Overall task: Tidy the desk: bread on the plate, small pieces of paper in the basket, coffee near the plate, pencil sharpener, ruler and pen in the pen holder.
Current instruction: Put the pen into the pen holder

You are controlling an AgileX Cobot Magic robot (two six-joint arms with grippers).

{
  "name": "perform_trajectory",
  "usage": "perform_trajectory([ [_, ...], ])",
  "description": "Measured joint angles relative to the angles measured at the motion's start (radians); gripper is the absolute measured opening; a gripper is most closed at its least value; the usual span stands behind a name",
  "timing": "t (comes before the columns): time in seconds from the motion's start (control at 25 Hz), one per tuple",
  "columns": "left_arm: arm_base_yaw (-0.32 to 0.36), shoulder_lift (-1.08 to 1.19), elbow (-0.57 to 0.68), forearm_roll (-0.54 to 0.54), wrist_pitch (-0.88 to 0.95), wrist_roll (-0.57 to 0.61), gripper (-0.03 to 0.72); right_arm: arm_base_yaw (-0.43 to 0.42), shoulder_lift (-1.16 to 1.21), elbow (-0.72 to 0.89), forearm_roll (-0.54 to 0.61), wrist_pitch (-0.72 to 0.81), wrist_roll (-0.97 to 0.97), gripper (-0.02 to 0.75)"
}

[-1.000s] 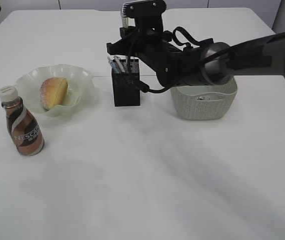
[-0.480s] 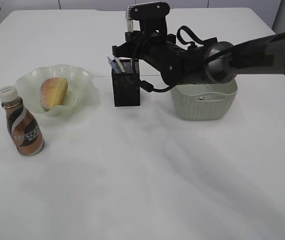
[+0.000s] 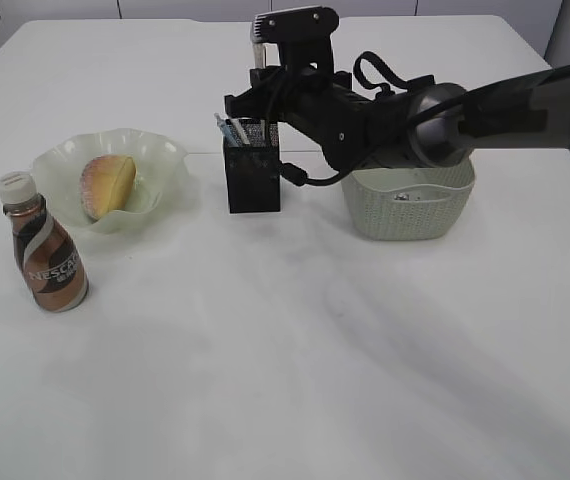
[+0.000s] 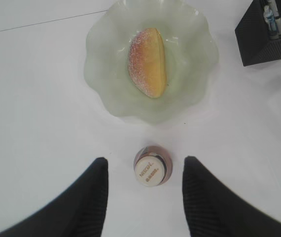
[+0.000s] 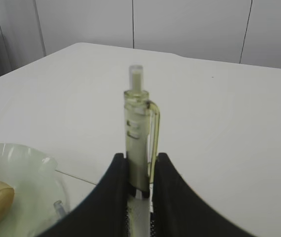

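My right gripper is shut on a clear yellow-green pen, held upright just above the black mesh pen holder, which has several pens in it. In the right wrist view the jaws clamp the pen's barrel. My left gripper is open and empty, hovering above the brown coffee bottle, which stands in front of the plate. The bread lies on the plate; it also shows in the left wrist view. The sharpener and ruler cannot be made out.
A pale green woven basket stands right of the pen holder, partly behind the right arm. The coffee bottle stands at the left front. The left arm is almost out of the exterior view.
The right gripper with the pen shifted slightly right and down over the pen holder, and is still moving slowly down. Nothing else moved.
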Motion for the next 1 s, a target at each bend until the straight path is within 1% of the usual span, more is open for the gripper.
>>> perform_trajectory([
  [0.28,0.0,0.0,0.0,0.0,0.0,0.0,0.36,0.0,0.0,0.0,0.0,0.048,0.0,0.078],
  [0.4,0.0,0.0,0.0,0.0,0.0,0.0,0.36,0.0,0.0,0.0,0.0,0.058,0.0,0.094],
  [0.52,0.0,0.0,0.0,0.0,0.0,0.0,0.36,0.0,0.0,0.0,0.0,0.061,0.012,0.153],
  [0.64,0.0,0.0,0.0,0.0,0.0,0.0,0.36,0.0,0.0,0.0,0.0,0.072,0.049,0.289],
  [0.72,0.0,0.0,0.0,0.0,0.0,0.0,0.36,0.0,0.0,0.0,0.0,0.095,0.065,0.353],
  [0.84,0.0,0.0,0.0,0.0,0.0,0.0,0.36,0.0,0.0,0.0,0.0,0.133,0.069,0.387],
  [1.0,0.0,0.0,0.0,0.023,0.0,0.0,0.36,0.0,-0.006,-0.001,0.0,0.204,0.074,0.396],
])
